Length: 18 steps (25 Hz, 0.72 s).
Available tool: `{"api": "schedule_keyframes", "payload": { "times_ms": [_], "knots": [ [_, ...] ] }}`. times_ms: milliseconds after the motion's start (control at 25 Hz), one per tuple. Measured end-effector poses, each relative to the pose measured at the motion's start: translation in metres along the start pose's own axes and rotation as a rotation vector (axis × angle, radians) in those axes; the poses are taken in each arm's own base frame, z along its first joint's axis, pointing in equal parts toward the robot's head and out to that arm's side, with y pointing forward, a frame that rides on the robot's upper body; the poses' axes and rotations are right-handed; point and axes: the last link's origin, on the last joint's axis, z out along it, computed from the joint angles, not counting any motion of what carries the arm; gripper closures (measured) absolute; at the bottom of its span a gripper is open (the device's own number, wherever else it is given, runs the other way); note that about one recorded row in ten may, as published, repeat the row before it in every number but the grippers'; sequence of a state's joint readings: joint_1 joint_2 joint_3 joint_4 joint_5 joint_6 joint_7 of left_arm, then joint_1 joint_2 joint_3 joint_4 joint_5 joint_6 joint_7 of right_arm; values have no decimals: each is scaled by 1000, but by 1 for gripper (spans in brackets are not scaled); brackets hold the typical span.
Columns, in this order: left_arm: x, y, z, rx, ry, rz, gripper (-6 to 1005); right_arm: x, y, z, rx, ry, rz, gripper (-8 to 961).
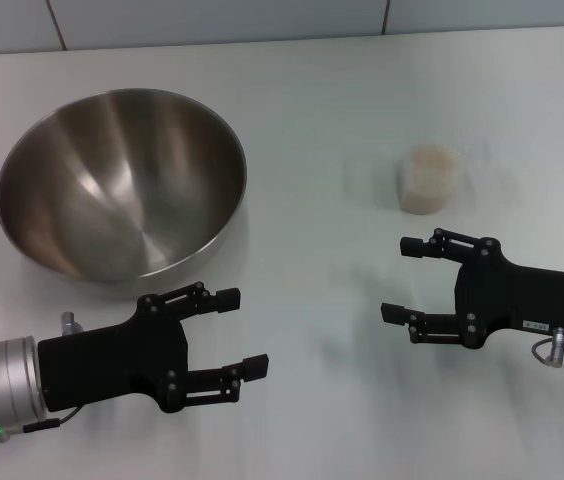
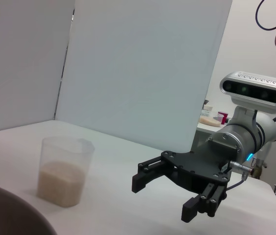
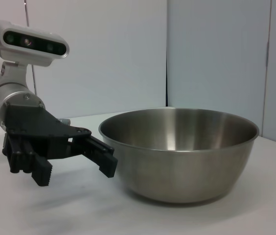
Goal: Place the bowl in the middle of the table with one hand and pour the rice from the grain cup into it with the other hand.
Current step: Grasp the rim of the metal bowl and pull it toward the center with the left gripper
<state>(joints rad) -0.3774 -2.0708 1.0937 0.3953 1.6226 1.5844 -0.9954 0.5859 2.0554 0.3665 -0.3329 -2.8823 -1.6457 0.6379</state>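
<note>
Bowl [image 1: 122, 185] first: you've got a big round stainless-steel one, deep, shiny brushed inside with streaky reflections, sitting upright on the left side of the table [image 1: 312, 120], toward the far edge. Inside looks bare metal. From the right wrist view the same bowl [image 3: 179, 152] shows a thin rolled rim and a rounded outer wall resting on the white top.

Your grain cup [image 1: 430, 178] is over on the right side, well apart from the bowl, upright. Small, clear, slightly frosted plastic. In the left wrist view the cup [image 2: 63, 170] is filled a bit over halfway with rice [image 2: 59, 182], an off-white grainy mass, level on top.

Your left gripper [image 1: 232, 335] hovers near the table's front left, just in front of the bowl, black fingers spread apart, nothing between them. It also shows in the right wrist view [image 3: 74, 164], close beside the bowl wall, not touching.

Your right gripper [image 1: 402, 280] is at the right, on the near side of the cup, fingers apart too, holding nothing. The left wrist view [image 2: 163, 196] has it beside the cup with a clear gap.
</note>
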Motion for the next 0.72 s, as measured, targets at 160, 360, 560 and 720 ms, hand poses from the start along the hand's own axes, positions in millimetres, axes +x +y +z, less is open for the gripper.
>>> {"api": "schedule_keyframes", "payload": {
  "times_ms": [160, 360, 560, 720],
  "knots": [
    [0, 0, 0, 0, 0, -1, 157, 0, 0, 0, -1, 0, 0, 121],
    [0, 0, 0, -1, 0, -2, 162, -1, 0, 1, -3, 0, -1, 121],
    [0, 1, 0, -3, 1, -3, 168, -1, 0, 1, -3, -2, 0, 121],
    [0, 1, 0, -6, 4, -3, 172, -1, 0, 2, -3, -2, -1, 121]
  ]
}}
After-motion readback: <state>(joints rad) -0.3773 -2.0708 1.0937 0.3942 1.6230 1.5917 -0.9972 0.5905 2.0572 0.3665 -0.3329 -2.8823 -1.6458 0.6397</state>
